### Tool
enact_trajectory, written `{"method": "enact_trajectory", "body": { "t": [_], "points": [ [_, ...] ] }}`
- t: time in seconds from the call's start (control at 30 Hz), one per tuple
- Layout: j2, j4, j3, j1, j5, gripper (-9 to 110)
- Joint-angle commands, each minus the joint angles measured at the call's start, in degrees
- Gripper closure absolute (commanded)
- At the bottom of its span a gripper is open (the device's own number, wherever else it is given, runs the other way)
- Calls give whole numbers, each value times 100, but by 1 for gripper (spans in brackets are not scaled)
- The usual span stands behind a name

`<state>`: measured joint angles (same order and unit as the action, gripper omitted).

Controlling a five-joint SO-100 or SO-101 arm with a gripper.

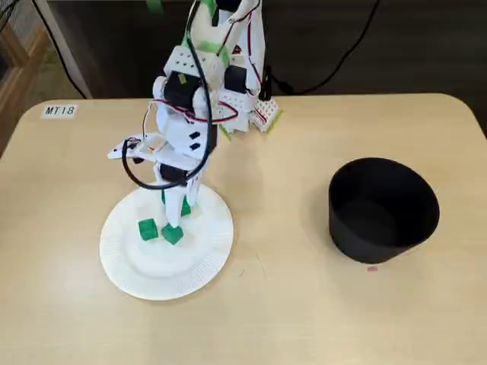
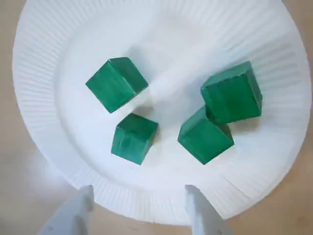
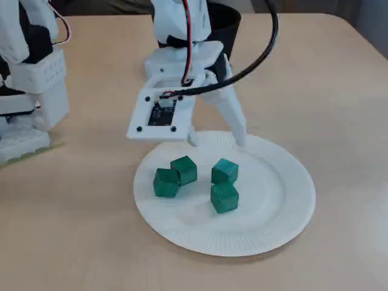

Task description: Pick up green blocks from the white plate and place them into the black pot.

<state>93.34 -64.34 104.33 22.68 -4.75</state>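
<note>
Green blocks [image 2: 134,138] just beyond pincer [image 2: 139,190]

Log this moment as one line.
four green cube blocks on white paper plate | gripper open, empty, over plate rim | black round pot apart

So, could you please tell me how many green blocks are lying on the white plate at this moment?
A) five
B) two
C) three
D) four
D: the wrist view shows four green blocks lying on the white plate, and the open claw holds none.
</note>
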Motion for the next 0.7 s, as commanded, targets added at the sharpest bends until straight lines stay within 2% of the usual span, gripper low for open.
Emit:
{"method": "enact_trajectory", "body": {
  "t": [0.0, 0.43, 0.67],
  "points": [
    [-369, -53, -624, -18, -70, 73],
    [-1934, -387, -2241, 35, 738, 76],
    [-2285, -396, -2549, 88, 993, 78]
  ]
}}
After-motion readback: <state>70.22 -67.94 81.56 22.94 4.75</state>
